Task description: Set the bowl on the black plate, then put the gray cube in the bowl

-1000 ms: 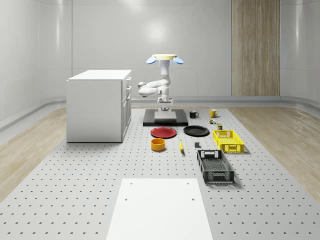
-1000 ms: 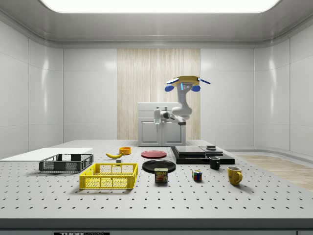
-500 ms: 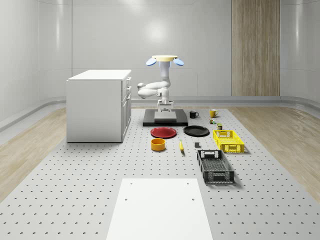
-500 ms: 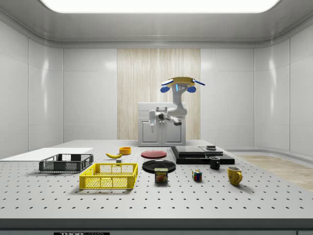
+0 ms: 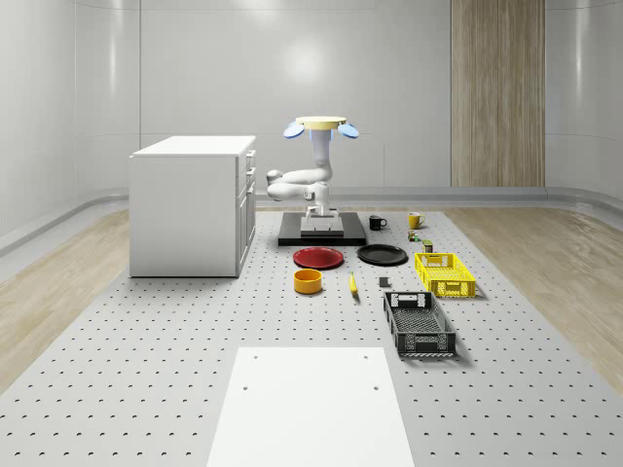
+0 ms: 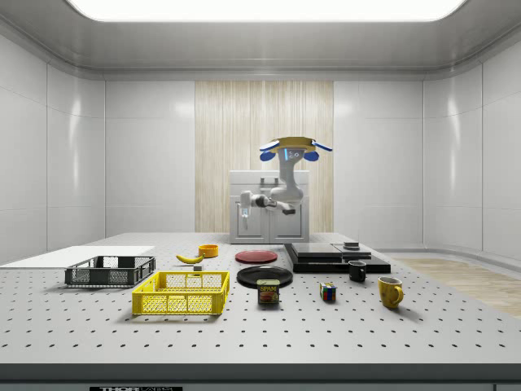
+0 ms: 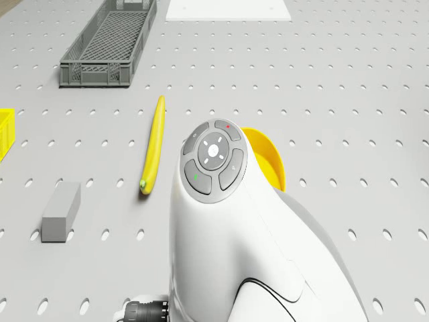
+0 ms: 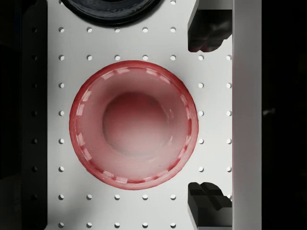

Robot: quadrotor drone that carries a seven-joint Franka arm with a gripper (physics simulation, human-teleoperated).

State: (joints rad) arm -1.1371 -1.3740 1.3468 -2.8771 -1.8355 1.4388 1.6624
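Perforated gray tabletop [image 5: 146, 341] in a pale-walled room with one wood-panel strip.

Hidden or cut off:
- In the drone view the arm [image 7: 255, 241] covers most of the bowl [image 7: 267, 157]. Only a yellow rim arc shows.
- In the wrist view the black plate [image 8: 112, 7] is cut by the frame edge.
- In the drone view the black crate [image 7: 110, 43] and yellow crate [image 7: 5, 131] are cut off. Only a corner of the yellow one shows.
- The small items past the yellow crate are hard to make out in the whole-scene view. The side view shows a can [image 6: 268, 291] and a colour cube [image 6: 327, 292].

Counts, big to small: 1 white cabinet [image 5: 190, 209], 1 white sheet [image 5: 310, 404], 1 black platform [image 5: 321, 238], 1 drone [image 5: 320, 125], 2 crates, 2 plates, 1 bowl, 1 banana [image 5: 352, 284], 2 mugs (black mug [image 5: 377, 222], yellow mug [image 5: 415, 220]), 1 gray cube [image 5: 384, 282].

Robot:
- Drone hovers near the platform's front edge, with the arm folded underneath.
- End effector [image 8: 201, 115] points straight down over the red plate [image 8: 133, 124]. Fingers [image 8: 211, 28] are wide apart and grip nothing.

Task items:
- Bowl sits on the tabletop just in front of the red plate, apart from the black plate.
- Gray cube lies flat on the tabletop between the banana and the yellow crate, near the black plate.
- Banana lies between bowl and cube.
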